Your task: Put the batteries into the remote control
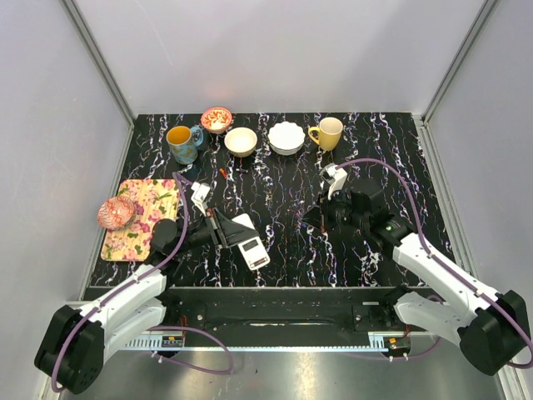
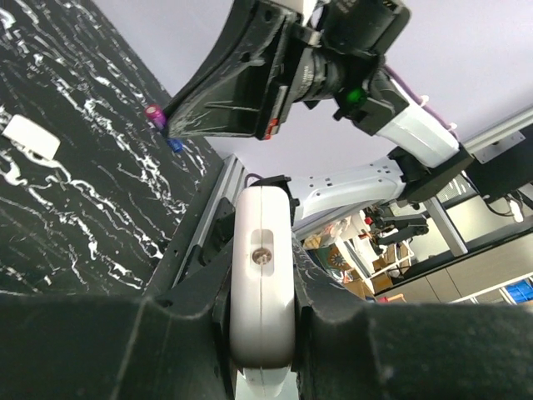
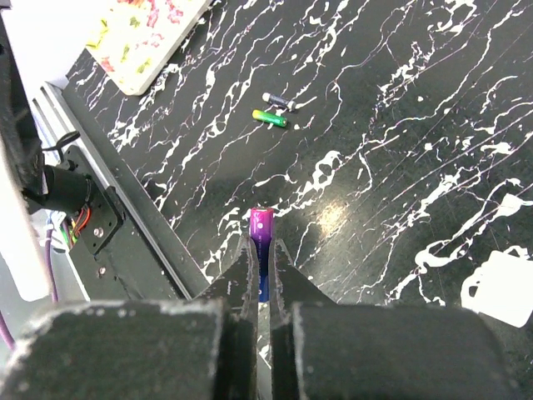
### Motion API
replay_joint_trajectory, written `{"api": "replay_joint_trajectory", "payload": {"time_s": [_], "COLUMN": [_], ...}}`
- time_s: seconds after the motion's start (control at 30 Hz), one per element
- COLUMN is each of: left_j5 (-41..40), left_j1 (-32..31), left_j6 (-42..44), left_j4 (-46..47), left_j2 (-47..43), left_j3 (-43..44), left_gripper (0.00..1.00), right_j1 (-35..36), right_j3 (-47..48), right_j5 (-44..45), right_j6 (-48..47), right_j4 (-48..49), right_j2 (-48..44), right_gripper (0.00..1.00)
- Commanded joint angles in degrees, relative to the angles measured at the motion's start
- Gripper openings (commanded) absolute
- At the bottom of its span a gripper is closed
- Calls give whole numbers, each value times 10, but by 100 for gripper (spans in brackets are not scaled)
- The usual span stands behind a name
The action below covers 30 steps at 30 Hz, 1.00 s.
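Left pincer [image 2: 262, 317] pinches the remote [image 2: 262, 250] by its sides, at the near-left of the tabletop [image 1: 291, 192]. Right pincer [image 3: 260, 254] is pressed onto a purple battery [image 3: 261, 227], near the remote but apart from it. Risk: the battery is nipped along only part of its length, so a push against the bay may pivot or eject it. The bay is hidden from me, so misalignment or reversed polarity is possible.
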Motion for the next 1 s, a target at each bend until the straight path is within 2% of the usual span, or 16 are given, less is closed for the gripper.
{"api": "replay_joint_trajectory", "payload": {"time_s": [0.0,0.4,0.73,0.87,0.97], "left_j5": [19,16,23,20,23], "left_j1": [4,3,4,4,4], "left_j6": [-27,-46,-52,-57,-57], "left_j4": [120,183,197,207,200], "left_j2": [-7,12,22,23,22], "left_j3": [1,-16,-15,-17,-15], "left_gripper": [0,0,0,0,0], "right_j1": [2,3,2,2,2], "right_j3": [-12,-10,-34,-34,-12], "right_j5": [-21,-20,-58,-65,-44], "right_j6": [16,26,75,79,53], "right_j4": [51,58,133,137,105], "right_j2": [-2,10,6,24,44], "right_gripper": [0,0,0,0,0]}}
